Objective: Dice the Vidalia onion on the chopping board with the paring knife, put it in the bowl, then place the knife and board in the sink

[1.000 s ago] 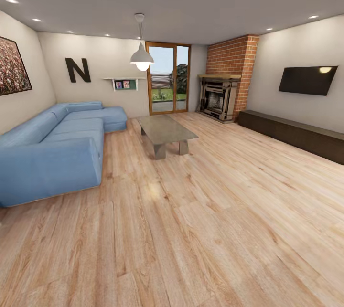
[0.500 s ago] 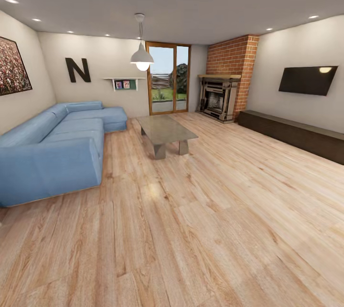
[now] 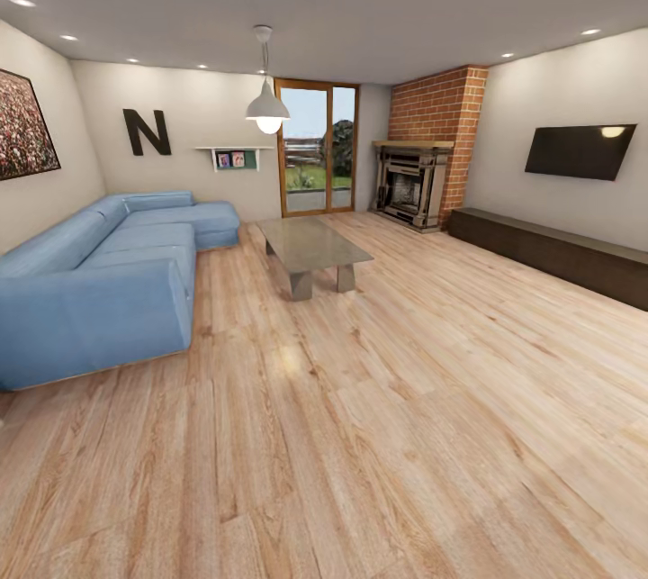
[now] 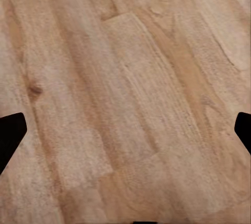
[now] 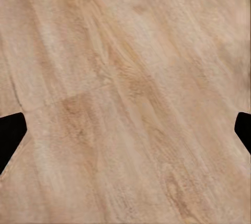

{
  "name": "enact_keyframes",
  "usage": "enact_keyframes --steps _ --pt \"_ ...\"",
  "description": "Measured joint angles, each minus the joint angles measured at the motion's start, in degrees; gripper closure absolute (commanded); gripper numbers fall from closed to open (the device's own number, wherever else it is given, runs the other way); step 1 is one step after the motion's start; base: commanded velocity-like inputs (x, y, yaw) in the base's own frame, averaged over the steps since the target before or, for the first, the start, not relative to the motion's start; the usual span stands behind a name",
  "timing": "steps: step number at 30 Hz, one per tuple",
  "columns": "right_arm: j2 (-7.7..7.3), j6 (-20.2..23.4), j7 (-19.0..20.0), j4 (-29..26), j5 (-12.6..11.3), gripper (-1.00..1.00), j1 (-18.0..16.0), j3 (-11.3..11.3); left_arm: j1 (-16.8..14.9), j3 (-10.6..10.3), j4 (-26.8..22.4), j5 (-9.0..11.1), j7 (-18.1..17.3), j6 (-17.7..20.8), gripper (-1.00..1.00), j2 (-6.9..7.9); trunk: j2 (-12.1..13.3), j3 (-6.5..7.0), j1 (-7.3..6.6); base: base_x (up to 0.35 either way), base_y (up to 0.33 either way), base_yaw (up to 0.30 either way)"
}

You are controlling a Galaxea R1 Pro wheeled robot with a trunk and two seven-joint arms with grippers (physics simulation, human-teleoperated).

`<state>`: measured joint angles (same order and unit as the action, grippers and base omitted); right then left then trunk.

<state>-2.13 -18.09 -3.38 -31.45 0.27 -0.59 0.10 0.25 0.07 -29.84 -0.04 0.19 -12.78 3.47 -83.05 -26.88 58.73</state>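
Living room (image 3: 324,291) view unchanged since before.

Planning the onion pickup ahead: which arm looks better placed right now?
Neither yet. Left gripper and right gripper both hang open over bare wooden floor; the head view shows a living room with a sofa.

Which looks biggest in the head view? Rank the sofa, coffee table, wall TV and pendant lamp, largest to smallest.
1. Blue sofa, though it is nearest the camera.
2. Coffee table.
3. Wall TV, close to the table in apparent size, so their order is unsure.
4. Pendant lamp.
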Motion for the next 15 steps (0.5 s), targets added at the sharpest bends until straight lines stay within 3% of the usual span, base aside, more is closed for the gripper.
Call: enact_keyframes --steps 5,15 --pt "0.14 -3.30 0.03 1.63 -0.17 -1.00 0.02 0.15 0.00 -0.05 4.05 0.08 0.03 -1.86 -1.00 -0.02 0.00 -0.01 -0.02 0.091 0.000 -0.066" --pt "0.20 -3.71 0.00 3.50 -0.12 -1.00 0.02 0.10 -0.01 0.01 5.63 -0.01 -0.01 -2.07 -1.00 -0.03 0.00 0.00 -0.03 0.311 0.000 -0.261"
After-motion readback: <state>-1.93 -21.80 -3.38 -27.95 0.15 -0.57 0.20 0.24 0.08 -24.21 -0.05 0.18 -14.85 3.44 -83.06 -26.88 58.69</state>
